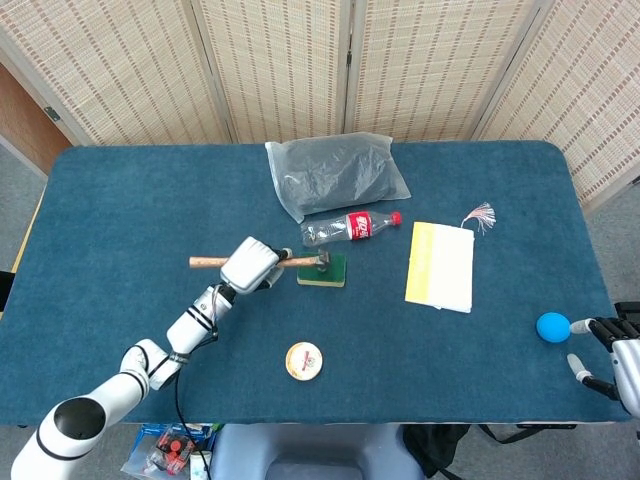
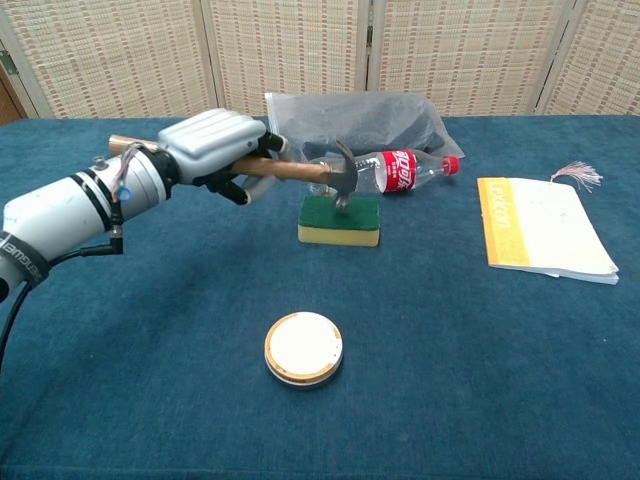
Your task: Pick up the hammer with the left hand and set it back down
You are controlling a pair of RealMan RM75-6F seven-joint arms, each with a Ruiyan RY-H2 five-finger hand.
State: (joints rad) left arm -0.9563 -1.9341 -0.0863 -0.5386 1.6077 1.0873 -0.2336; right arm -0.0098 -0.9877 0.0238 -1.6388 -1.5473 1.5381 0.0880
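My left hand (image 1: 248, 265) (image 2: 215, 146) grips the wooden handle of the hammer (image 1: 300, 261) (image 2: 300, 170) near its middle. The hammer lies roughly level above the table, its steel head (image 2: 342, 180) hanging just over the green and yellow sponge (image 1: 322, 271) (image 2: 340, 219). The handle's butt sticks out to the left past my hand. At the far right edge of the head view my right hand (image 1: 612, 350) rests with its fingers apart, holding nothing, beside a blue ball (image 1: 552, 326).
A plastic bottle with a red label (image 1: 350, 228) (image 2: 385, 172) lies behind the sponge, and a grey bag (image 1: 335, 173) behind that. A yellow-edged notebook (image 1: 441, 265) (image 2: 540, 239) sits to the right. A round wooden lid (image 1: 303, 361) (image 2: 303, 348) lies near the front.
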